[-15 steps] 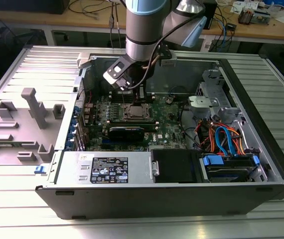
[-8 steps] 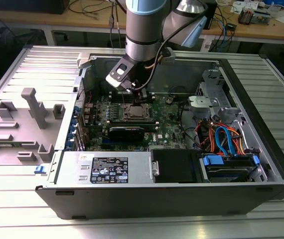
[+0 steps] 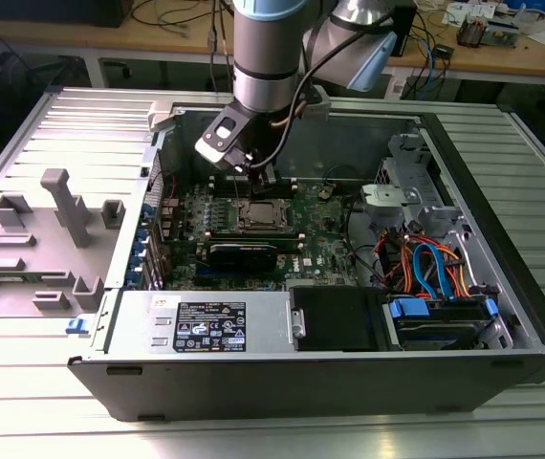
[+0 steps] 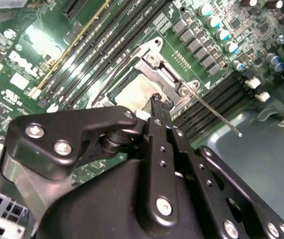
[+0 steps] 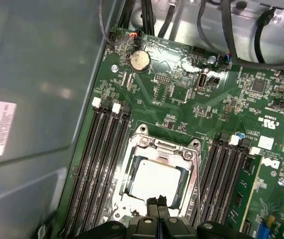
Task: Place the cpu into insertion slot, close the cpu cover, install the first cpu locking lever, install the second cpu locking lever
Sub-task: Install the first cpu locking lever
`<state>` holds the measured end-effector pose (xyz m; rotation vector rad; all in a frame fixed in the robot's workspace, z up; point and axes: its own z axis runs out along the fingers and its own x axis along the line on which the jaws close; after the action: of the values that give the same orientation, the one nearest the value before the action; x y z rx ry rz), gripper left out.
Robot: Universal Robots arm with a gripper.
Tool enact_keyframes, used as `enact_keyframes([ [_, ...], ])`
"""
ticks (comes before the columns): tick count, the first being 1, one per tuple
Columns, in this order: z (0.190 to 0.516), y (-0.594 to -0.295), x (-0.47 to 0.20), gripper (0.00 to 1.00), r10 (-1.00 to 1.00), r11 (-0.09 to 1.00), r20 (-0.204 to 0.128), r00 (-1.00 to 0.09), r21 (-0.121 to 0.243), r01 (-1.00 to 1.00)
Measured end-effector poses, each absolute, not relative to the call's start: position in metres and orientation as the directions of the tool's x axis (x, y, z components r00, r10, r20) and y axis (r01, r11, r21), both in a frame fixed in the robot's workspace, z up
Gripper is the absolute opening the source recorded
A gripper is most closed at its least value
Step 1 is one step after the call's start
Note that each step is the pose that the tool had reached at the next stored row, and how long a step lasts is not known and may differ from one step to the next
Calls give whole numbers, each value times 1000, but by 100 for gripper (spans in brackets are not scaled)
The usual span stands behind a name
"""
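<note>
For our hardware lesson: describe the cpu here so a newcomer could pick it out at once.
Inside the open computer case, find the green motherboard. Between its two banks of long black memory slots sits a silvery square frame. The cpu is the flat, dull silver square in its window, plain where everything around is studded.

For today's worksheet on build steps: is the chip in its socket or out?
In. The chip lies flat, its silver top level within the socket and its metal rim.
</note>
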<state>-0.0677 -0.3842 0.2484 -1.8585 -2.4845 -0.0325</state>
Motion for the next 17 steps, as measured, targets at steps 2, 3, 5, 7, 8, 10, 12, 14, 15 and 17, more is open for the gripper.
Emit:
enact_keyframes([
  [2, 254, -384, -68, 11, 957, 286, 43, -286, -7, 958],
  [3, 255, -384, -68, 11, 955, 294, 43, -294, -6, 956],
  [5, 255, -384, -68, 11, 939, 341, 44, -340, -6, 940],
  [7, 255, -384, -68, 11, 919, 393, 43, -393, -7, 919],
  [8, 255, -384, -68, 11, 904, 425, 43, -424, -7, 905],
  [10, 255, -384, -68, 11, 882, 470, 43, -470, -6, 882],
  [12, 255, -384, -68, 11, 861, 507, 43, -507, -6, 862],
  [14, 255, -384, -68, 11, 840, 542, 43, -541, -6, 841],
  [15, 255, -384, -68, 11, 830, 557, 43, -556, -6, 831],
  [17, 255, -384, -68, 11, 806, 591, 43, -590, -6, 807],
])
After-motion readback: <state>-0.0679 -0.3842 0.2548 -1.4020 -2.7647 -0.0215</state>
